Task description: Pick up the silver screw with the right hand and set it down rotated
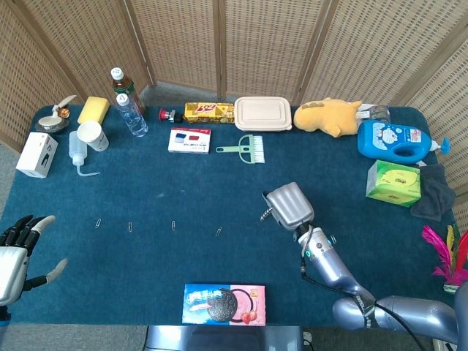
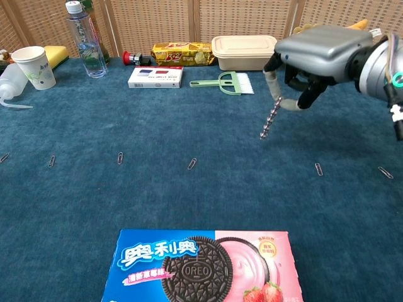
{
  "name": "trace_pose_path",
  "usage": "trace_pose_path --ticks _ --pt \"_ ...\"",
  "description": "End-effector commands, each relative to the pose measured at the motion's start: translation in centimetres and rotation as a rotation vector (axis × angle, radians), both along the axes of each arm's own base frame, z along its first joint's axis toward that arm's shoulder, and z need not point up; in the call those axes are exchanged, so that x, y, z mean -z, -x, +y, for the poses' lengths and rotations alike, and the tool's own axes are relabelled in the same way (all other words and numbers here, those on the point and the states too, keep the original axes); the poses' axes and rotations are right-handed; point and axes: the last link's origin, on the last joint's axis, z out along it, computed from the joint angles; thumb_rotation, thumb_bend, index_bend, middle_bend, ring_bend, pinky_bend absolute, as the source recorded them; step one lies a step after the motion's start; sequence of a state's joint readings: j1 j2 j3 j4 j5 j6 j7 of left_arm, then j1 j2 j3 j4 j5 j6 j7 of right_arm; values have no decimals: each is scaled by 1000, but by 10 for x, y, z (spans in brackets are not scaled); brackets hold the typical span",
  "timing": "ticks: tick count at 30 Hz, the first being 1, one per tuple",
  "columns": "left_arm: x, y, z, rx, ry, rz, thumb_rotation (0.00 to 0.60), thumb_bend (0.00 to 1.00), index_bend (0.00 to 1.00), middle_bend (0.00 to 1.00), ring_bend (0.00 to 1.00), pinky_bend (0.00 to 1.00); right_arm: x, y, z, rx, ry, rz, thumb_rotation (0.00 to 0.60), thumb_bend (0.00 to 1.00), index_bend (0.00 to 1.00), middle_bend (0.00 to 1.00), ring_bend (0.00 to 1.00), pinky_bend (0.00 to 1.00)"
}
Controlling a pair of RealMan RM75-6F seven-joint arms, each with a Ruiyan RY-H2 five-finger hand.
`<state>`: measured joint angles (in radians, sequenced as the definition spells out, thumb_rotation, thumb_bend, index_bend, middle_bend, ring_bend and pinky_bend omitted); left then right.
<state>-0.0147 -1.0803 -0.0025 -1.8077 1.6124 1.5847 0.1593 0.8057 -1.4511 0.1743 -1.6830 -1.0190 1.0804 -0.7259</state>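
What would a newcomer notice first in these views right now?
The right robot hand, raised over the blue table right of centre, pinching the silver screw, which dangles clear of the cloth. Next, the bright Oreo box at the near edge. The left robot hand waits open at the near-left edge.

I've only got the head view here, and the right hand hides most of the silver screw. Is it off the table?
Observer: Yes. In the chest view the silver screw hangs in the air, its lower tip clear of the blue cloth.
Operator: How is it held?
Observer: The right hand pinches its upper end between the thumb and a finger. The rest of the screw hangs free below.
Operator: Straight down?
Observer: No, it is tilted, and the lower tip points toward the robot's left.
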Motion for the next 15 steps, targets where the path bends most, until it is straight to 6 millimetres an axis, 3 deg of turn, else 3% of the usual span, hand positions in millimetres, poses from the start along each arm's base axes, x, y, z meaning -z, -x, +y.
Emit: trace_pose_path --ticks 1,15 --pt "1 0 -1 -1 3 -2 458 389 146 197 119 192 -10 4 -9 37 29 -30 600 398 695 928 911 778" --pt "-1 2 -6 -7 -2 -5 459 389 146 197 118 192 -32 43 -58 227 128 -90 600 398 695 927 911 772"
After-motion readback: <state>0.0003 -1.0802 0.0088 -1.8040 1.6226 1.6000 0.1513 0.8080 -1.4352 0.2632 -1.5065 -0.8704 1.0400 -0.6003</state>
